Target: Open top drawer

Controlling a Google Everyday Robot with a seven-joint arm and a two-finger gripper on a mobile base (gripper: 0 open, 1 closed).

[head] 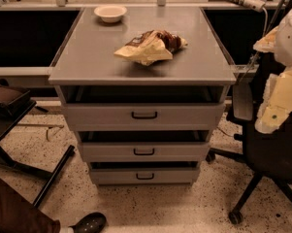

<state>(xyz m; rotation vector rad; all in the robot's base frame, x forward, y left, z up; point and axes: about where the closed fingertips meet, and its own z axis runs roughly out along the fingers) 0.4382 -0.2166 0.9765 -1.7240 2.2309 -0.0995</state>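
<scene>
Camera view: hand point(276, 106) far right by chair point(267, 155), bag point(150, 46) above top drawer point(143, 115)

You have open floor point(150, 203) straight in front of the top drawer point(143, 114). An office chair point(262, 149) crowds the right side, and the gripper point(272, 114), probably the pale shape there, hangs above it. A shoe point(89, 222) and a black leg point(53, 176) block the lower left.

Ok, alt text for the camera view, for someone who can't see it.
A grey three-drawer cabinet faces the camera, its top drawer bearing a black handle; a crumpled snack bag and a white bowl sit on top. The robot's claw hangs at the right edge by an office chair, clear of the drawers.
</scene>
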